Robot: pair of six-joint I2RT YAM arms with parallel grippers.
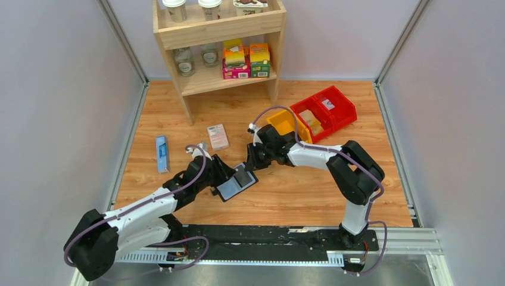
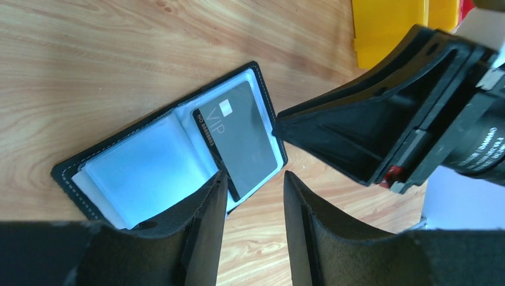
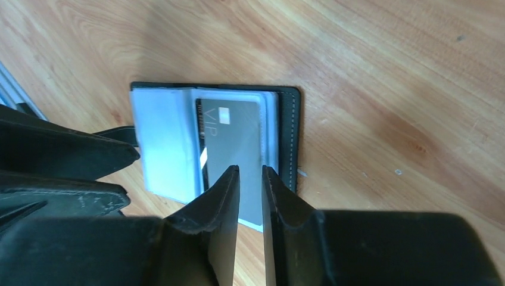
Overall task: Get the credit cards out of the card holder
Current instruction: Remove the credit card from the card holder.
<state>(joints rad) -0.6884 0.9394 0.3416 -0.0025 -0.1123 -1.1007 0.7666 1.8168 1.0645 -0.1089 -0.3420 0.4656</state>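
Black right gripper: fingers narrowly parted, nothing visibly pinched, tips poised over far-right end of dark grey credit card. Card's long axis in line with those fingers. Card seated in right pocket of opened card holder, mid-table. Left gripper: spread, hovering above holder, not touching it. Right arm nearer card.

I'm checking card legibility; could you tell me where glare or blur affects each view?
Left wrist: the clear pocket washes out pale blue, yet the card reads VIP. Right wrist: a bright glint marks the card. Top external: evenly lit, lettering too small.
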